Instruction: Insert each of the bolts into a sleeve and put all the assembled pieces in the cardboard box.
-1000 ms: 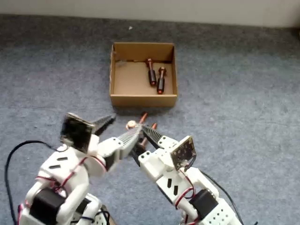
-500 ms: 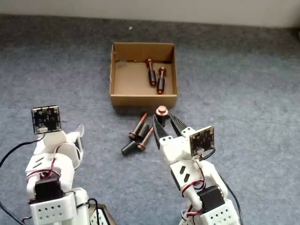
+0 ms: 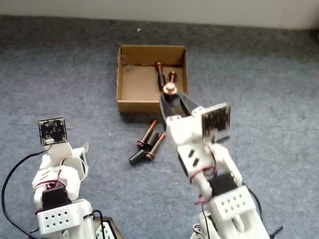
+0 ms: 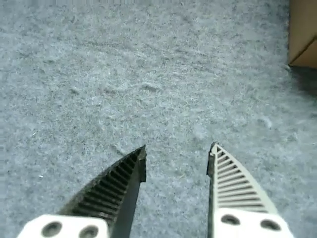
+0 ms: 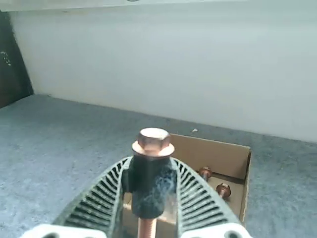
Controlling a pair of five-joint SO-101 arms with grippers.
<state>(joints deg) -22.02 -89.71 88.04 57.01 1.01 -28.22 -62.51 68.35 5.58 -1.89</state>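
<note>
Copper bolt (image 5: 153, 142) in black sleeve (image 5: 148, 187) sits clamped in the right tool (image 5: 151, 164); left tool (image 4: 178, 147) gapes.

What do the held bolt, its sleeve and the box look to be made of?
The bolt is probably metal with a copper-coloured, glossy finish: its flanged hex head catches the light. The sleeve is matte black with a dull, faintly mottled surface, perhaps rubber or plastic; the look doesn't settle which. The cardboard box is plain brown card, matte, with thin walls.
</note>
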